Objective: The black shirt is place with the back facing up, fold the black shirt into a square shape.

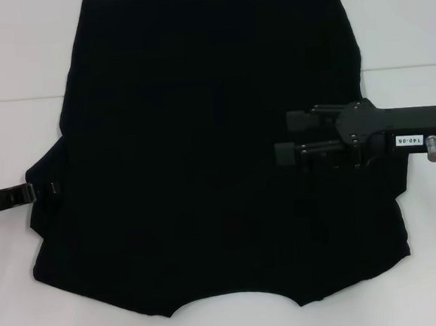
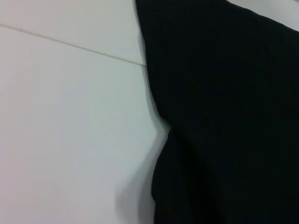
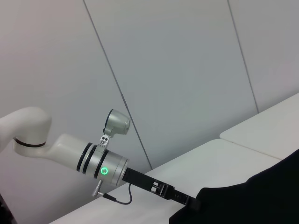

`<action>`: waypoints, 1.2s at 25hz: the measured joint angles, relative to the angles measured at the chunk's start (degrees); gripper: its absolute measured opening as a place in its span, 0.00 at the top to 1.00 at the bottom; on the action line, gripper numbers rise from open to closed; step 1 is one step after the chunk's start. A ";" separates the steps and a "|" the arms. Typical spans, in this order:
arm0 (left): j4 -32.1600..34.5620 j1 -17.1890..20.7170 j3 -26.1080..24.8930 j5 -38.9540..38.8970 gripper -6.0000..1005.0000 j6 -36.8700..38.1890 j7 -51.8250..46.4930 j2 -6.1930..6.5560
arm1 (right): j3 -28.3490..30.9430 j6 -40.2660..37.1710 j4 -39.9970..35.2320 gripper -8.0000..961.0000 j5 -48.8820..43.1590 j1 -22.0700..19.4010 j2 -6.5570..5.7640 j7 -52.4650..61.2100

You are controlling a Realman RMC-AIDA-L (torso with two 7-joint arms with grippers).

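Note:
The black shirt (image 1: 202,149) lies spread flat on the white table (image 1: 14,66), plain side up, with its neckline at the near edge. My right gripper (image 1: 291,137) hovers over the shirt's right half, pointing left, open with nothing between its fingers. My left gripper (image 1: 33,191) reaches in from the left and meets the shirt's left sleeve edge; the black cloth hides its tip. The left wrist view shows only the shirt's edge (image 2: 224,116) on the table. The right wrist view looks across the shirt (image 3: 252,196) to the left gripper (image 3: 189,201) at the cloth's edge.
The table is made of white panels with a seam (image 1: 9,100) running across it behind the sleeves. A grey panelled wall (image 3: 187,70) stands beyond the table. The white left arm (image 3: 70,151) with a green light extends in from the left.

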 joint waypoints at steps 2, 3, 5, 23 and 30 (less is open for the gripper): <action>0.10 -0.01 0.00 0.01 0.43 -0.21 0.00 0.01 | 0.00 0.00 0.00 0.06 0.01 0.00 -0.07 0.05; 0.15 -0.02 0.00 0.03 0.47 -0.25 0.01 0.03 | 0.00 0.00 0.00 0.06 0.02 0.00 -0.10 0.10; 0.22 -0.10 0.00 0.04 0.55 -0.33 0.03 0.08 | 0.00 0.00 0.00 0.06 0.01 0.00 -0.13 0.14; 1.06 -0.56 1.21 0.97 1.00 -2.52 -0.50 0.04 | 0.84 0.14 0.00 0.06 0.10 -0.33 -0.30 0.15; 2.37 -0.94 1.01 1.40 0.99 -4.84 -0.53 0.50 | 1.07 0.66 0.00 0.06 0.11 -0.15 0.06 0.22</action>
